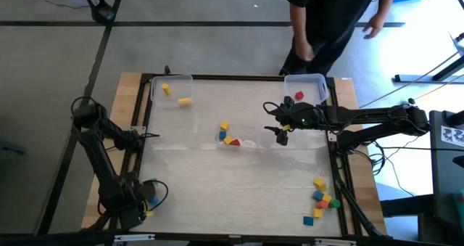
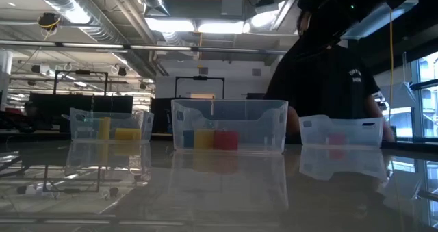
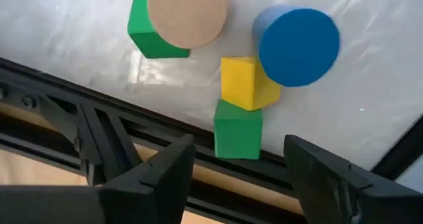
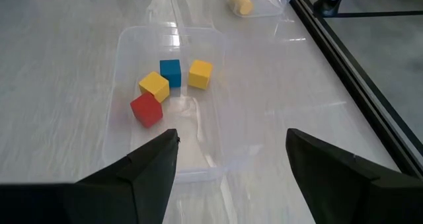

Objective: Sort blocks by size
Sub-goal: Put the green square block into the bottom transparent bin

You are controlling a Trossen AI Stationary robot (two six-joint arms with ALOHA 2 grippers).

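Note:
My right gripper (image 1: 281,135) (image 4: 231,145) is open and empty above the right end of a clear middle bin (image 1: 250,141) (image 4: 198,151). A red (image 4: 146,110), a yellow (image 4: 154,85), a blue (image 4: 170,72) and an orange-yellow block (image 4: 199,73) lie on that bin's floor. My left gripper (image 1: 148,200) (image 3: 239,151) is open and empty over the near left corner. There a green cube (image 3: 238,129), a yellow cube (image 3: 246,82), a blue cylinder (image 3: 296,45), a tan cylinder (image 3: 187,14) and a green block (image 3: 147,36) rest on the table. Several loose blocks (image 1: 321,197) lie near the right front.
A clear bin at the far left (image 1: 172,81) (image 2: 81,126) holds yellow blocks. A clear bin at the far right (image 1: 313,80) (image 2: 369,131) holds a red block (image 1: 299,96). A black frame (image 3: 99,118) runs along the table edge. A person (image 1: 326,21) stands at the far side.

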